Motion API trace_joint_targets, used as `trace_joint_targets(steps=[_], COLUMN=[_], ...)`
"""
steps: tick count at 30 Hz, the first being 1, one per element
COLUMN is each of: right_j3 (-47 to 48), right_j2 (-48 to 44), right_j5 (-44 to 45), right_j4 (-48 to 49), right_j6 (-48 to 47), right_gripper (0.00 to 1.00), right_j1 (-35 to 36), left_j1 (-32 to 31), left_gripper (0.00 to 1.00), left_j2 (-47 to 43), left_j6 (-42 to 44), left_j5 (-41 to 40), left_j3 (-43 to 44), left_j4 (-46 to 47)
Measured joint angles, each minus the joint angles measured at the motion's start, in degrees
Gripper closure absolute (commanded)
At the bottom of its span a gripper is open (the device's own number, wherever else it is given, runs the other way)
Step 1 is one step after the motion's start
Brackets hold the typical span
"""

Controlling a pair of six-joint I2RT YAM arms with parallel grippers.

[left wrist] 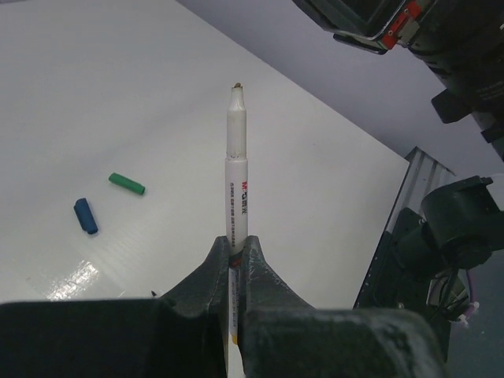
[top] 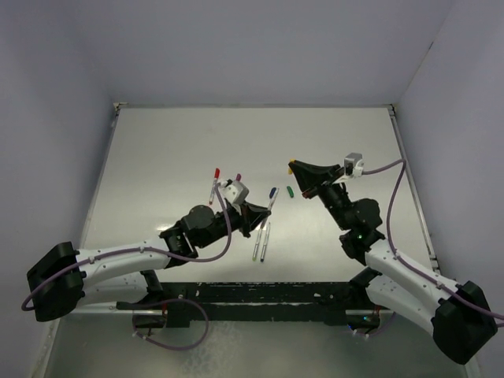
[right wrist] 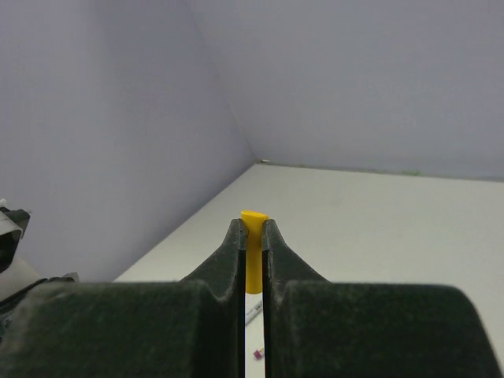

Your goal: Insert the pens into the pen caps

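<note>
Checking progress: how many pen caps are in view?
3: yellow cap clamped in the right end effector; green cap and blue cap loose on the table. Others may be hidden or too small to tell.

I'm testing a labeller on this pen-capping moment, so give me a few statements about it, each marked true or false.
1. The left gripper is shut on a pen whose tip is bare. True.
2. The right gripper is open and empty. False: it is shut on a yellow cap.
3. A green cap and a blue cap lie loose on the table. True.
4. The held pen is already seated in the yellow cap. False: in the top view the grippers are apart and pen and cap are not joined.
</note>
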Motion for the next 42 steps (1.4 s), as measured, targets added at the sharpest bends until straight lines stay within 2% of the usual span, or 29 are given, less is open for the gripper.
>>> trace_joint_targets(steps=[8, 17, 42], right_j3=[-4.76, -5.18, -5.18], right_j2=[3.13, 9.01, 10.95], right_j5=[-2.84, -9.6, -14.21], right_j4=[17.57, 30.14, 33.83], right_j6=[6.03, 11.28, 14.05], right_gripper=[1.0, 1.0, 1.0], right_j1=[0.0, 0.0, 0.0], left_j1=[0.0, 0.0, 0.0], left_gripper=[1.0, 1.0, 1.0], left_j2=[-0.39, 0.83, 1.99], left_j6=[-1.49, -2.89, -3.43], left_j5=[0.24, 0.66, 2.58], left_j3=[-3.91, -4.0, -3.98], left_j4=[12.68, 18.27, 19.37])
